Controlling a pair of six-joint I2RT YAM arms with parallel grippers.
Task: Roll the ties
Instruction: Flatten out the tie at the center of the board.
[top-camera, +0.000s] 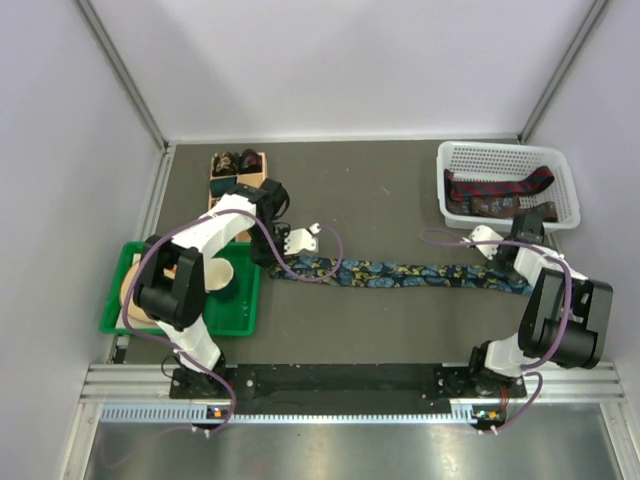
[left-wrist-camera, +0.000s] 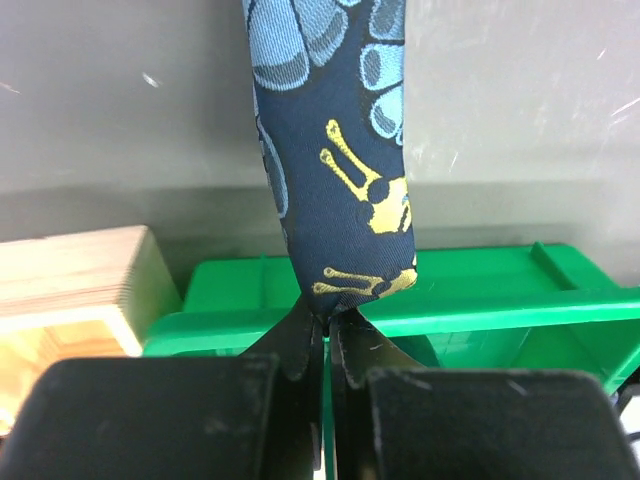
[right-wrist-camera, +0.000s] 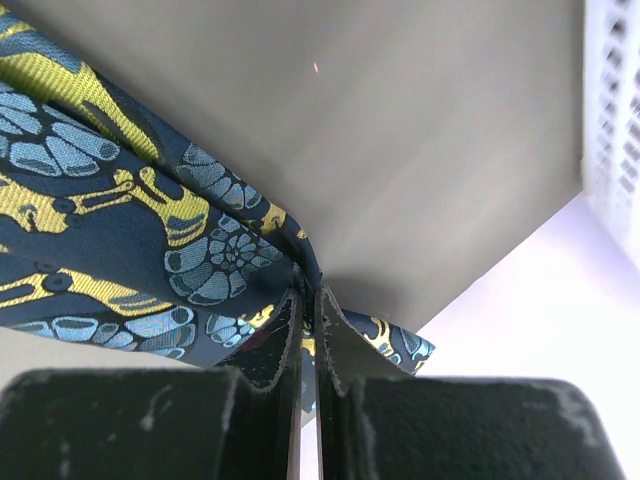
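A dark blue floral tie (top-camera: 400, 273) lies stretched flat across the table's middle. My left gripper (top-camera: 283, 262) is shut on its narrow left end; in the left wrist view the tie (left-wrist-camera: 335, 150) runs up and away from the pinched jaws (left-wrist-camera: 325, 318). My right gripper (top-camera: 512, 275) is shut on the wide right end, and in the right wrist view the fabric (right-wrist-camera: 150, 240) bunches at the jaws (right-wrist-camera: 308, 298). Dark red and navy ties (top-camera: 500, 190) lie in a white basket (top-camera: 560, 165). Small coiled ties (top-camera: 236, 162) sit in a wooden box.
A green tray (top-camera: 245, 300) holding a wooden piece (top-camera: 195, 275) sits at the left by the left arm; it also shows in the left wrist view (left-wrist-camera: 480, 300). The wooden box (top-camera: 250, 176) stands at the back left. Cage walls enclose the table.
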